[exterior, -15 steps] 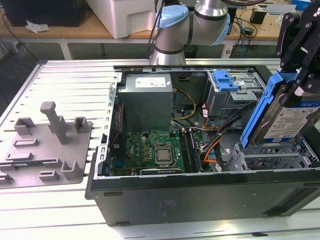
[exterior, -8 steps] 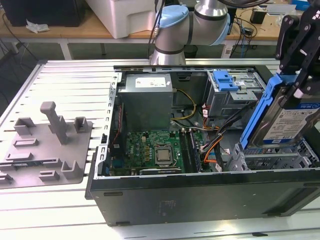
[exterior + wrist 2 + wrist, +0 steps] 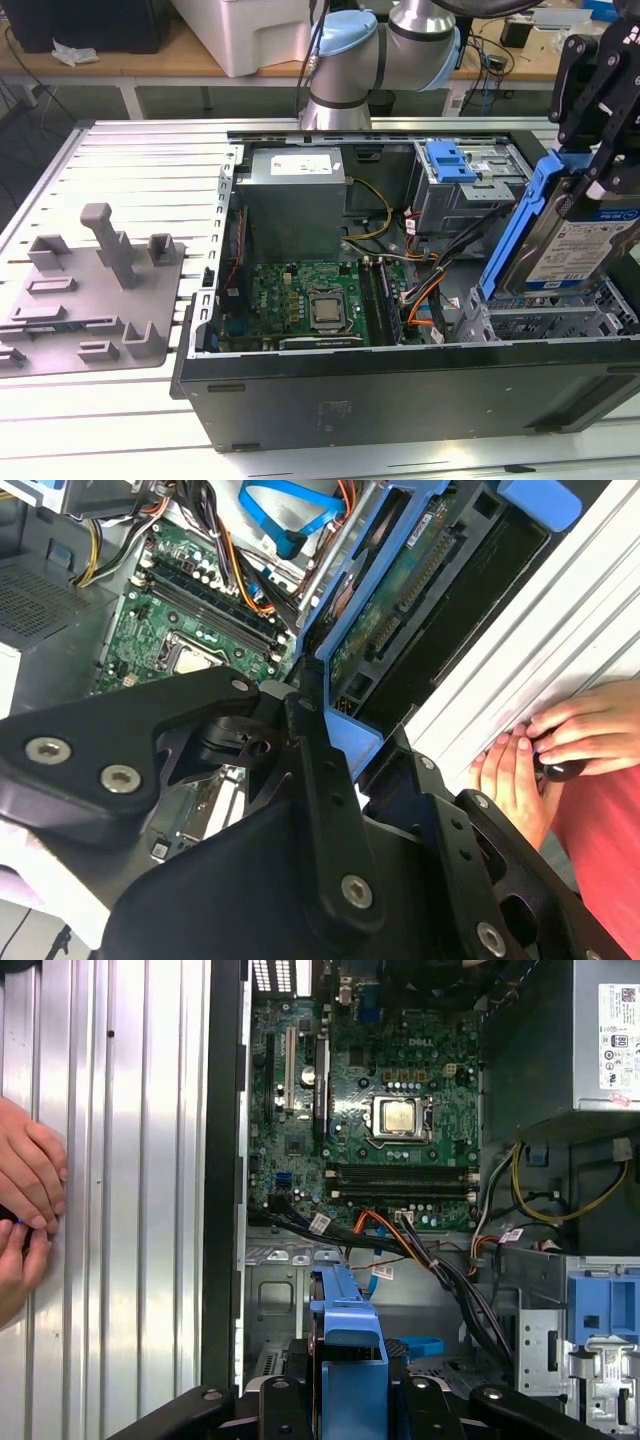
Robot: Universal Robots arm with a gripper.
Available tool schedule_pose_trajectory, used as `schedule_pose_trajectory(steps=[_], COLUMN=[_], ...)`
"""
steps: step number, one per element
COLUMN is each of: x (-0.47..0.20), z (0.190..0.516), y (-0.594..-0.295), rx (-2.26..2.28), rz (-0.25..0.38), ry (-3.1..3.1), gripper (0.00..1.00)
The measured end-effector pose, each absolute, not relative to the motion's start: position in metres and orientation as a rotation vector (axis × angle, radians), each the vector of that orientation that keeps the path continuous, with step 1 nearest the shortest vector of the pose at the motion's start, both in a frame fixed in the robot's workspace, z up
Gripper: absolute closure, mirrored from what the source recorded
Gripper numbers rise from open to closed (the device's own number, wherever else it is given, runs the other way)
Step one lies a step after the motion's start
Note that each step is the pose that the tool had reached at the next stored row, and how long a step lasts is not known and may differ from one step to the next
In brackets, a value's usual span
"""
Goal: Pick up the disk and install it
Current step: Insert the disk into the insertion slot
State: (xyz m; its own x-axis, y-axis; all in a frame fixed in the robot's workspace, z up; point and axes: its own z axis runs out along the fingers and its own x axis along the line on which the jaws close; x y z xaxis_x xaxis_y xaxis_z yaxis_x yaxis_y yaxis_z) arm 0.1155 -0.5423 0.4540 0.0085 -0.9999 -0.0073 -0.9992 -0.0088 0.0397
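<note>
Clamping the disk [image 3: 560,225], tool [image 3: 598,185] above computer case [image 3: 400,400]; white-and-blue label [image 3: 595,255], print illegible

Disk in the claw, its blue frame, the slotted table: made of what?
Disk: likely metal body, dull silver-grey face under a paper-looking label; green circuit board underneath in the second wrist view. Frame: looks like moulded plastic, uniform blue, slight sheen. Table: probably aluminium, matte silver slotted extrusions.

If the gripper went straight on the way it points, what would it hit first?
Probably the grey drive cage in the computer case, directly under the disk that the gripper holds in its jaws; depth is hard to judge.
</note>
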Motion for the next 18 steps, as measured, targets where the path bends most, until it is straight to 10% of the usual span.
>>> schedule_pose_trajectory(steps=[18], x=[0.1164], z=[0.4500], y=[-0.5430], rx=[2.214], rz=[-0.052], ry=[-2.195], gripper=[0.63])
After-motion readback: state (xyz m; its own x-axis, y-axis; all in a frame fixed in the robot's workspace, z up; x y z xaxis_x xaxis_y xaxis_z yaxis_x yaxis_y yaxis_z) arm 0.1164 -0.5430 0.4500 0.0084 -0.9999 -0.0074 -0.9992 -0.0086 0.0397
